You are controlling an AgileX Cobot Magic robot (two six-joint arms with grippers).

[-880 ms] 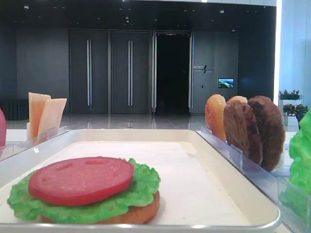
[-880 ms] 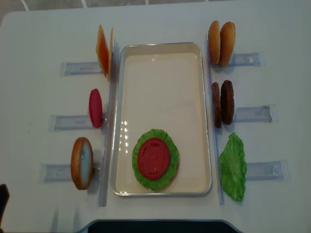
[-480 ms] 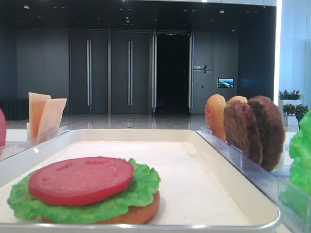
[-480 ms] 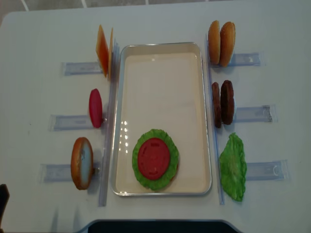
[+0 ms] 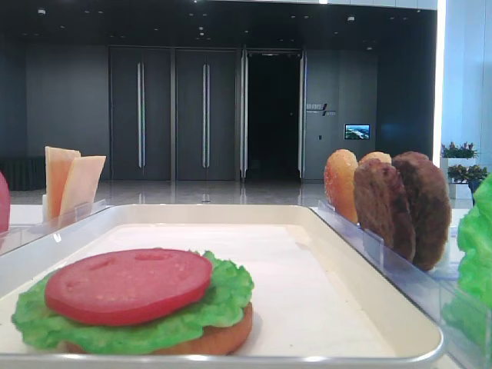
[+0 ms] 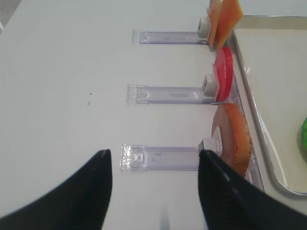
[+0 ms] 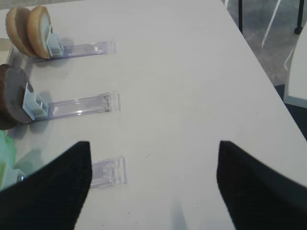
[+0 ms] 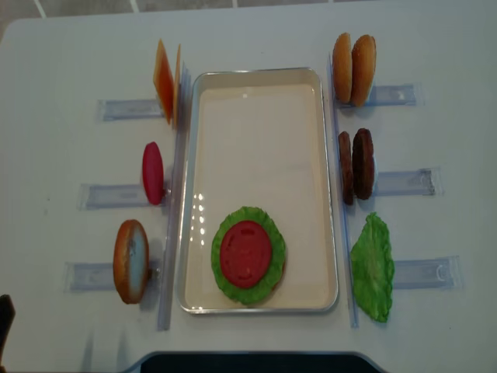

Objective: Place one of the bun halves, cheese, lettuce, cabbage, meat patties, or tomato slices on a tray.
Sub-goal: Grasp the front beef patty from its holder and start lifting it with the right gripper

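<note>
The tray [image 8: 256, 71] lies mid-table. At its near end a bun half [image 5: 227, 340] carries lettuce [image 8: 230, 231] and a tomato slice [image 8: 246, 254]. Left racks hold cheese [image 8: 165, 89], a tomato slice [image 8: 152, 172] and a bun half [image 8: 130, 260]. Right racks hold two bun halves [image 8: 353, 68], two meat patties [image 8: 357, 165] and a lettuce leaf [image 8: 373, 266]. Cabbage is out of view. My left gripper [image 6: 154, 158] hangs open over the table just left of the near bun half [image 6: 232, 136]. My right gripper [image 7: 153, 146] is open above bare table right of the patties [image 7: 10, 98]. Neither holds anything.
Clear plastic racks [image 8: 404, 183] stick out sideways from both long sides of the tray. The table's right edge [image 7: 261, 72] runs close to the right gripper, with floor beyond. A dark strip [image 8: 248, 361] borders the table's near edge.
</note>
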